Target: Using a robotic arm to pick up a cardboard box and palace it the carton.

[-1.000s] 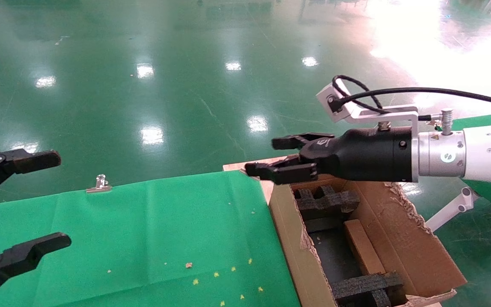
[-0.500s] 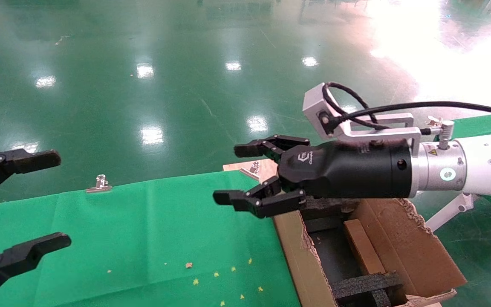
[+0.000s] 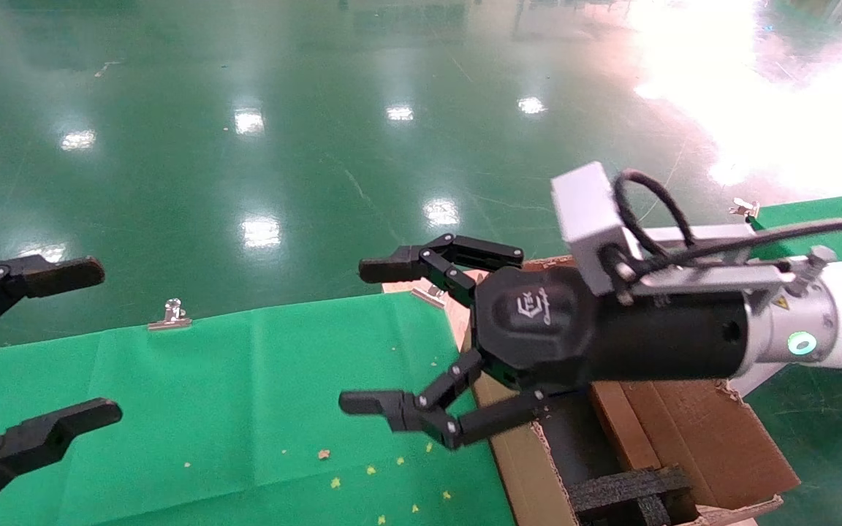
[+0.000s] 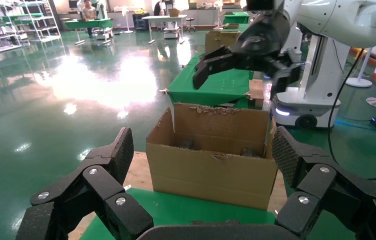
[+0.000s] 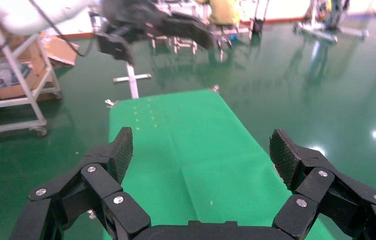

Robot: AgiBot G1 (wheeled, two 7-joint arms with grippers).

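1. Green cloth [image 3: 245, 402] is spread to the left of the carton [image 3: 713, 438]; no box is seen on it.
2. Farthest from the carton, the left gripper [image 3: 77, 343] is held spread wide and empty at the cloth's far side.
3. Just left of the carton's near wall, the right gripper [image 3: 370, 336] is held above the cloth's edge, its fingers splayed apart with nothing between them.
4. Inside the carton, between black foam inserts [image 3: 626, 486], a narrow brown piece is seen and is judged to be the cardboard box [image 3: 622, 431]. It is partly hidden by the right wrist.
5. Its long axis is laid along the carton's length. It lies right of and below the right gripper, behind the fingertips, and the right arm is far nearer.
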